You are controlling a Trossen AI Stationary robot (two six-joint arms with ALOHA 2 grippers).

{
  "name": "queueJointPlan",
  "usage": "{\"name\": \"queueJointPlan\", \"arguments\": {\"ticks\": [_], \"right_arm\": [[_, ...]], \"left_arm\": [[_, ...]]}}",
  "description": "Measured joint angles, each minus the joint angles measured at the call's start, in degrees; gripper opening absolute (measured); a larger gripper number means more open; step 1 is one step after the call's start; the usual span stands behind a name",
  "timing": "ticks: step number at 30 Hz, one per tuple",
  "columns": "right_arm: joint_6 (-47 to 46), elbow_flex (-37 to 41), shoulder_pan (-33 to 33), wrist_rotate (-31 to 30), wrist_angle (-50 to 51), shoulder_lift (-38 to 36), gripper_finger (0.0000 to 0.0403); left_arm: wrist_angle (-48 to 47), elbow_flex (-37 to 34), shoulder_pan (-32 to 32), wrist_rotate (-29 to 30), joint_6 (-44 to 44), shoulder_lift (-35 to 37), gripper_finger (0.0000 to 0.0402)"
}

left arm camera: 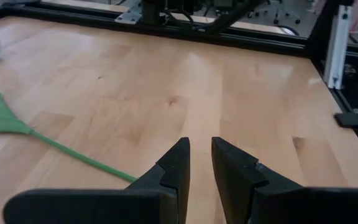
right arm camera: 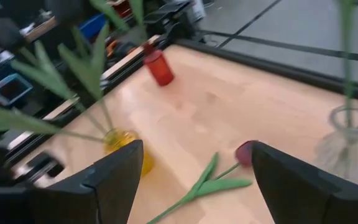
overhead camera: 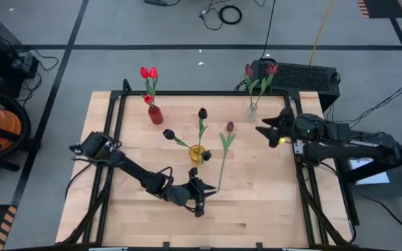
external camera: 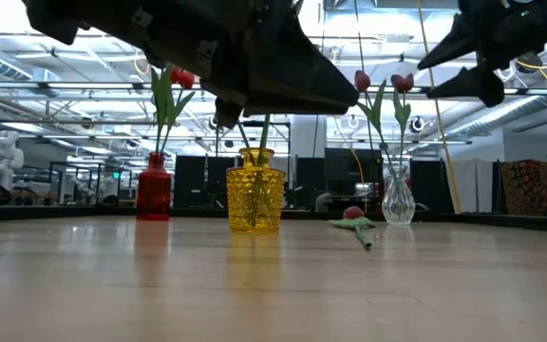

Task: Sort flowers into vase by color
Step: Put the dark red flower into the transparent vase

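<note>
From above, the wooden table (overhead camera: 257, 202) carries three vases. The red vase (overhead camera: 155, 115) near the far left holds three bright red tulips (overhead camera: 149, 73). The clear vase (overhead camera: 252, 111) near the far right holds two maroon tulips (overhead camera: 260, 70). The yellow vase (overhead camera: 197, 154) stands in the middle with three black-headed tulips (overhead camera: 185, 124) leaning out of it. One more maroon tulip (overhead camera: 225, 143) lies flat on the boards just right of the yellow vase, its head pointing to the far side and its thin stem running back toward the left gripper (overhead camera: 199, 189).

The high view shows that gripper low over the table by the stem's near end, but not how its fingers stand. The left wrist view settles this: the two dark fingers (left arm camera: 174, 163) are set close together with a narrow gap between them and nothing held, and the green stem passes just beside them (its leaves splay out further along).

The right gripper (overhead camera: 269, 130) hangs above the table near the clear vase. Its own wrist view shows the fingers (right arm camera: 114, 171) spread wide apart, empty, with the lying tulip's head and leaves on the boards between them and the yellow and red vases beyond.

The low view adds what the others hide: the lying tulip's head rests on the table between the yellow vase and the clear vase, and both arms sit well up off the boards.
</note>
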State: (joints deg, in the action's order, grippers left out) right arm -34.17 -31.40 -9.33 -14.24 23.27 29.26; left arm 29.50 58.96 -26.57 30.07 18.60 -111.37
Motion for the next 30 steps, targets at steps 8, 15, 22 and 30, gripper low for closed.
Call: {"name": "queueJointPlan", "arguments": {"ticks": [8,15,22,30], "right_arm": [[-3.67,0.00,14.72,-7.09,0.34,1.62,0.0290],[-7.67,1.97,24.98,-17.27,-3.03,10.14,0.0290],[-12.45,3.50,26.00,-19.71,-5.36,23.04,0.0290],[-13.57,3.45,25.04,-20.79,-21.44,39.49,0.0290]], "left_arm": [[0.04,1.40,1.01,0.62,2.10,-3.20,0.0073],[-0.04,6.31,1.16,1.95,2.10,-10.32,0.0073],[-0.47,9.42,1.51,9.34,1.85,-13.75,0.0073],[-2.96,9.46,2.11,10.81,4.69,-13.75,0.0073]]}}
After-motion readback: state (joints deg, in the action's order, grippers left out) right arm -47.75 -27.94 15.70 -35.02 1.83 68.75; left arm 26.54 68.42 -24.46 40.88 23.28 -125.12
